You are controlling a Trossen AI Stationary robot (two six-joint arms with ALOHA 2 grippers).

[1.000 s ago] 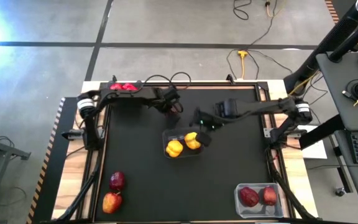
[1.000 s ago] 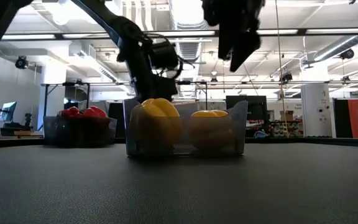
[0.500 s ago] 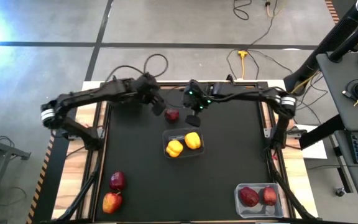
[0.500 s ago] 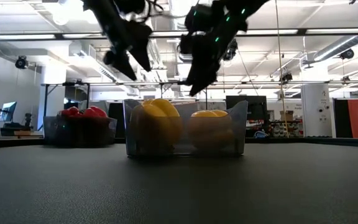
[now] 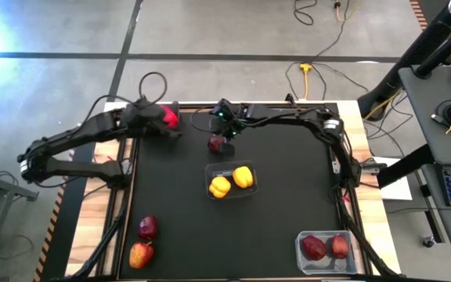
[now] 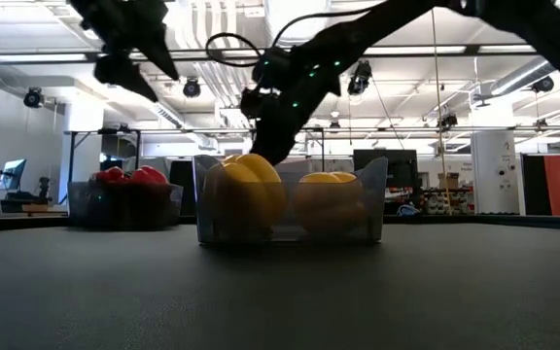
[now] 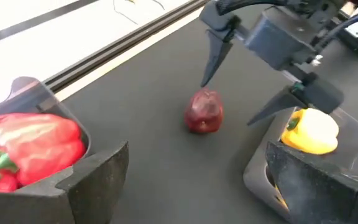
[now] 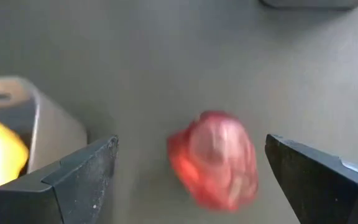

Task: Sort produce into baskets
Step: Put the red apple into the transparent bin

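A dark red apple [image 5: 218, 144] lies on the black table just beyond the clear basket [image 5: 231, 181] that holds two yellow peppers. My right gripper [image 5: 224, 133] is open above the apple, one finger on each side of it, and touches nothing; the apple shows between the fingers in the right wrist view [image 8: 216, 158]. My left gripper [image 5: 168, 130] is open and empty beside the dark grey basket [image 5: 163, 116] of red peppers [image 7: 33, 143] at the far left. Two apples [image 5: 144, 240] lie at the near left. The low view hides the apple behind the clear basket.
A second clear basket [image 5: 325, 251] with two apples stands at the near right corner. The table's middle and near part between the baskets is bare black mat. Cables lie on the floor beyond the far edge [image 5: 210, 106].
My left gripper has drawn back toward the table's left edge, up and away from the spot where the apple now lies. My right gripper has gone from over the yellow-pepper basket toward the far left and come down over the apple, still open.
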